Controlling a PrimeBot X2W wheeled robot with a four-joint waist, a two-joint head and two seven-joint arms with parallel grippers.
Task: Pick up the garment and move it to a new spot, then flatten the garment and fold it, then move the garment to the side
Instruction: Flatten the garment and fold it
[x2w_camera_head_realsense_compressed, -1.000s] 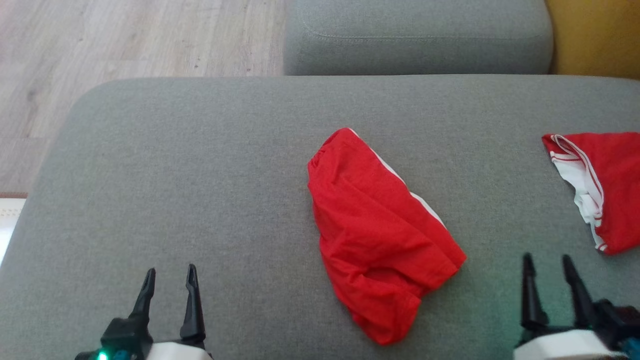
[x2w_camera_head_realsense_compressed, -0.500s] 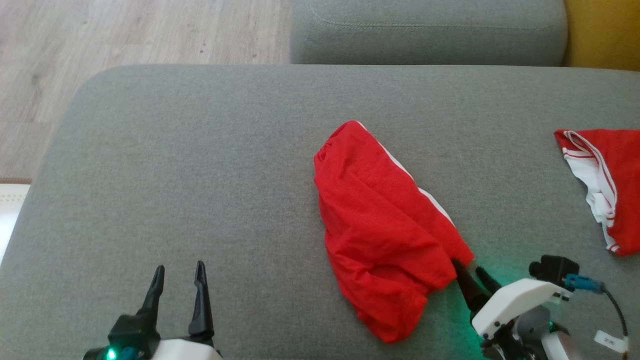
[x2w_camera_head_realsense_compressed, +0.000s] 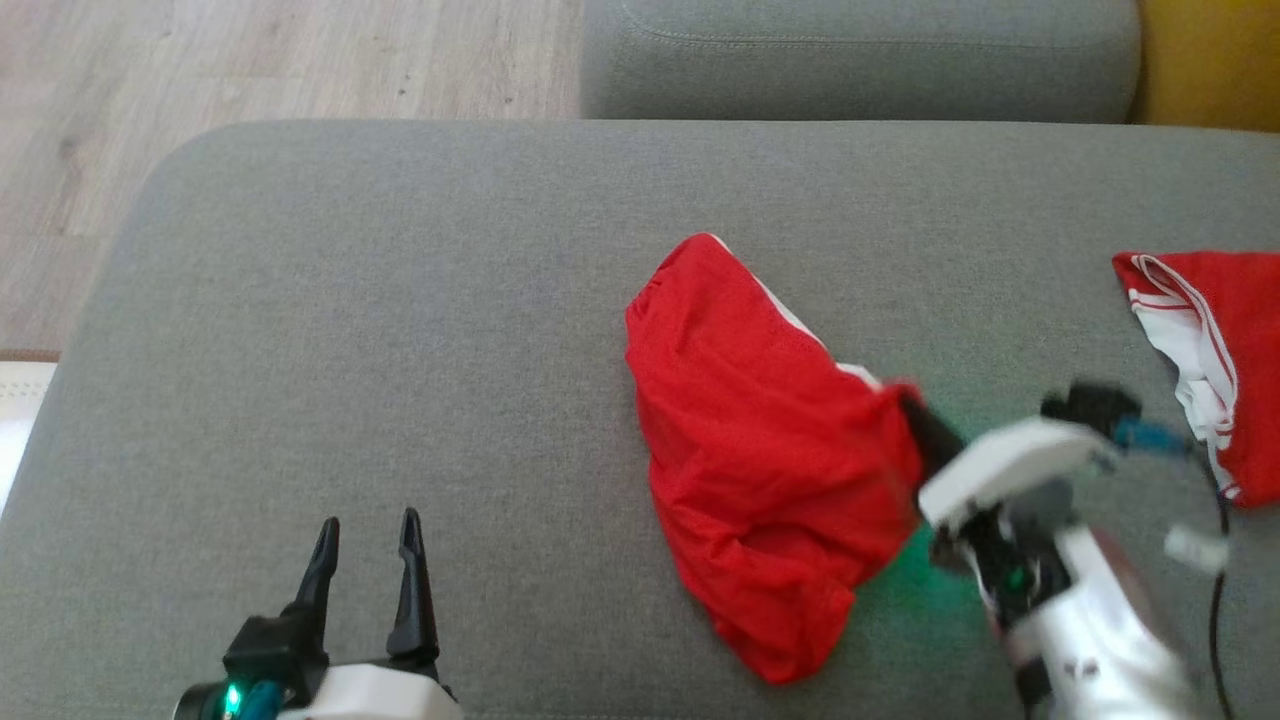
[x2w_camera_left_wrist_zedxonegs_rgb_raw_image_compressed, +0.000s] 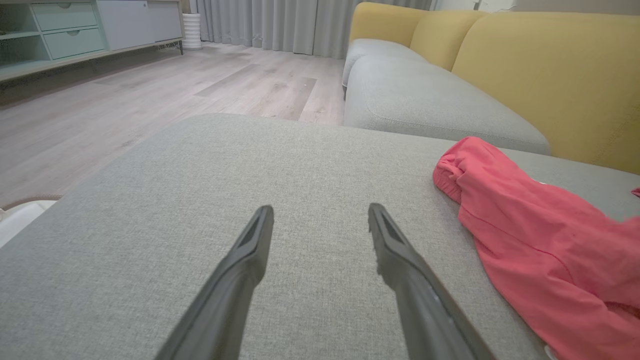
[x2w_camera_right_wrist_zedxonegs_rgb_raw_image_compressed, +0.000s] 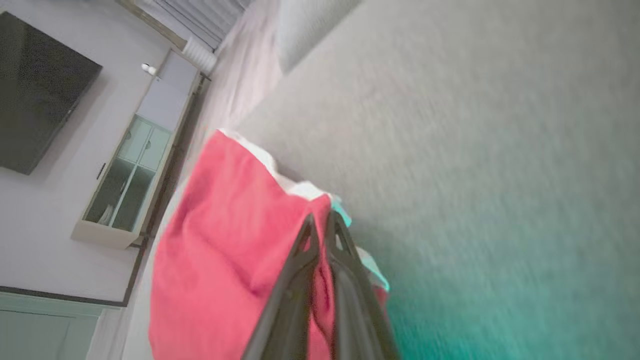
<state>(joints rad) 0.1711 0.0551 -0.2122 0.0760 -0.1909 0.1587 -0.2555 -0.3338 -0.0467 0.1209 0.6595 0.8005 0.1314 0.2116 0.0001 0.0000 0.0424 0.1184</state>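
The garment (x2w_camera_head_realsense_compressed: 760, 460) is a crumpled red piece with white trim lying mid-cushion on the grey sofa seat (x2w_camera_head_realsense_compressed: 400, 330); it also shows in the left wrist view (x2w_camera_left_wrist_zedxonegs_rgb_raw_image_compressed: 540, 235) and the right wrist view (x2w_camera_right_wrist_zedxonegs_rgb_raw_image_compressed: 225, 250). My right gripper (x2w_camera_head_realsense_compressed: 905, 400) is shut on the garment's right corner, which is pulled up off the cushion. In the right wrist view the two dark fingers (x2w_camera_right_wrist_zedxonegs_rgb_raw_image_compressed: 320, 225) pinch red cloth together. My left gripper (x2w_camera_head_realsense_compressed: 365, 530) stands open near the front edge, left of the garment, with nothing between its fingers (x2w_camera_left_wrist_zedxonegs_rgb_raw_image_compressed: 320, 215).
A second red and white garment (x2w_camera_head_realsense_compressed: 1210, 360) lies at the seat's right edge. Another grey cushion (x2w_camera_head_realsense_compressed: 850, 60) and a yellow backrest (x2w_camera_head_realsense_compressed: 1210, 60) lie beyond. Wooden floor (x2w_camera_head_realsense_compressed: 250, 70) is to the far left. A cabinet (x2w_camera_left_wrist_zedxonegs_rgb_raw_image_compressed: 75, 30) stands across the room.
My right gripper swung in to the garment's right corner, shut on it and lifted it up and back. The left gripper stayed put; the head camera tilted slightly.
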